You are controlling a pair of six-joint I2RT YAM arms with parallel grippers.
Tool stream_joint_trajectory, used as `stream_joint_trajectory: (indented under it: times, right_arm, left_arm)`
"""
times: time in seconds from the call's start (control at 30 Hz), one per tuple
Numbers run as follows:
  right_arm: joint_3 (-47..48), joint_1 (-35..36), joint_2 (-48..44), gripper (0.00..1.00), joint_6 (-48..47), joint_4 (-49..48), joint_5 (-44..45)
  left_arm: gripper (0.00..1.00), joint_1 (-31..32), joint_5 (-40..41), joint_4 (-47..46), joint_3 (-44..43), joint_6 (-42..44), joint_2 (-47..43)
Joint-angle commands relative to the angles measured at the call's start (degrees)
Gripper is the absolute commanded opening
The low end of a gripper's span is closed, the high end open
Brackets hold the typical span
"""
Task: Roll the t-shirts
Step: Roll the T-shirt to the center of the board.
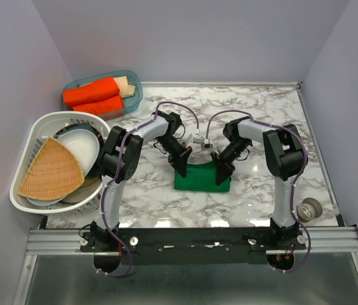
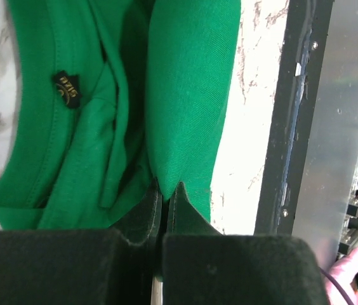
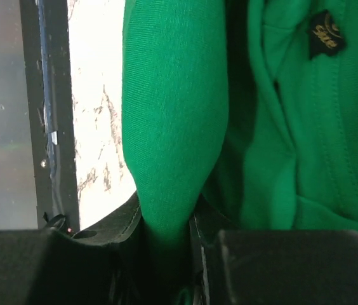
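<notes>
The soft green t-shirt (image 1: 202,180), folded into a thick knit slab, is lying mid-way across the glossy marble-patterned table (image 1: 261,108). The left gripper (image 1: 181,171) is pinching a thin fabric edge, jaws nearly together. The right gripper (image 1: 221,176) is clamping a plump rounded fold.

A white marble-patterned tabletop (image 1: 261,121) with grey veining is enclosed on three sides by plain pale lavender walls (image 1: 192,38). Its near edge is bounded by an aluminium rail (image 1: 192,240), and a bright glare (image 1: 185,219) is reflected along that edge.
</notes>
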State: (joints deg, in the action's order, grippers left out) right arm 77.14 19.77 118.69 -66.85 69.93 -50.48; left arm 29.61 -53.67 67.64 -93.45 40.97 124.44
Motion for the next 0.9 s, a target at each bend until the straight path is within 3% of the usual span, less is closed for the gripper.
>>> stream_joint_trajectory:
  times: [0.0, 0.13, 0.27, 0.47, 0.7, 0.87]
  right_arm:
    - [6.87, -0.96, 8.19, 0.17, -2.67, 10.74, 3.19]
    - [13.55, -0.96, 14.36, 0.18, -3.2, 17.32, 4.59]
    - [16.02, -0.96, 16.57, 0.21, 0.13, 17.52, 4.86]
    - [19.8, -0.96, 20.34, 0.22, 7.87, 17.52, 6.09]
    - [21.64, -1.05, 22.19, 0.21, 13.15, 17.43, 6.45]
    - [21.73, -0.96, 22.28, 0.21, 13.32, 17.43, 6.45]
  left_arm:
    - [0.01, -2.01, 5.5, 3.47, -0.59, 2.45, 1.94]
    - [0.14, -3.24, 7.0, -0.29, 0.28, 0.25, 1.25]
    - [0.37, -5.08, 11.39, -9.5, 4.41, -3.88, -5.68]
    - [0.46, -4.64, 22.2, -21.91, 14.51, -0.03, -21.5]
    - [0.53, -1.4, 16.49, -27.98, 29.43, 5.52, -36.0]
    - [0.55, 5.62, 19.82, -37.99, 36.4, 6.14, -39.36]
